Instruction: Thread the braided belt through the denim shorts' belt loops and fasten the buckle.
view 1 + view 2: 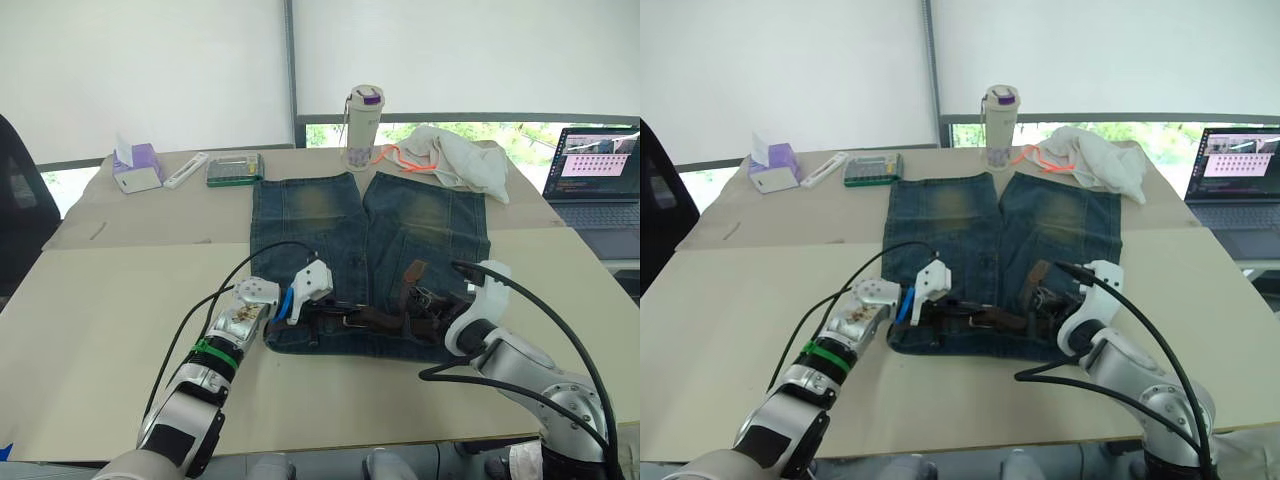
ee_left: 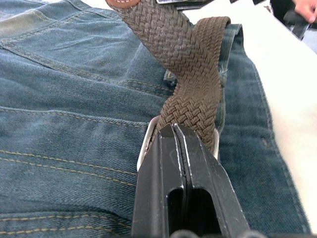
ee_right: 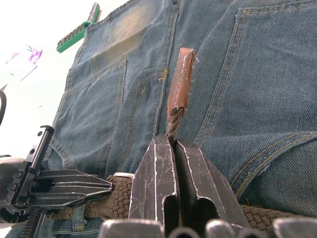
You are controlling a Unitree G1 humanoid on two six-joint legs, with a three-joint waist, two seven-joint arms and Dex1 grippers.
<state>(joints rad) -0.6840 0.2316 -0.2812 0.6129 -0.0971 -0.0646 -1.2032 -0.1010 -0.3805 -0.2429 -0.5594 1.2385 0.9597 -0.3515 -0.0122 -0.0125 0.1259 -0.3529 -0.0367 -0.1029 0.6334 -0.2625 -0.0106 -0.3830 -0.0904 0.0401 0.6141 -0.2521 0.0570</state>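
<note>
The denim shorts (image 1: 330, 225) lie flat on the table, waistband towards me. The braided belt (image 1: 380, 321) runs along that waistband. My left gripper (image 2: 174, 130) is shut on the brown strap right at the silver buckle (image 2: 144, 148), over the left half of the waistband (image 1: 318, 318). My right gripper (image 3: 171, 141) is shut on the strap just below its tan leather tip (image 3: 180, 79), which stands up over the right half of the waistband (image 1: 412, 275). Between the two grippers the strap bunches and loops. A belt loop can be picked out near my left gripper.
A bottle with a purple lid (image 1: 362, 127) stands beyond the legs of the shorts. A white cloth with orange cord (image 1: 460, 155) lies at back right, with a laptop (image 1: 598, 175) beyond the table's right edge. A tissue box (image 1: 137, 167), a white stick (image 1: 186, 170) and a calculator (image 1: 235, 168) sit at back left.
</note>
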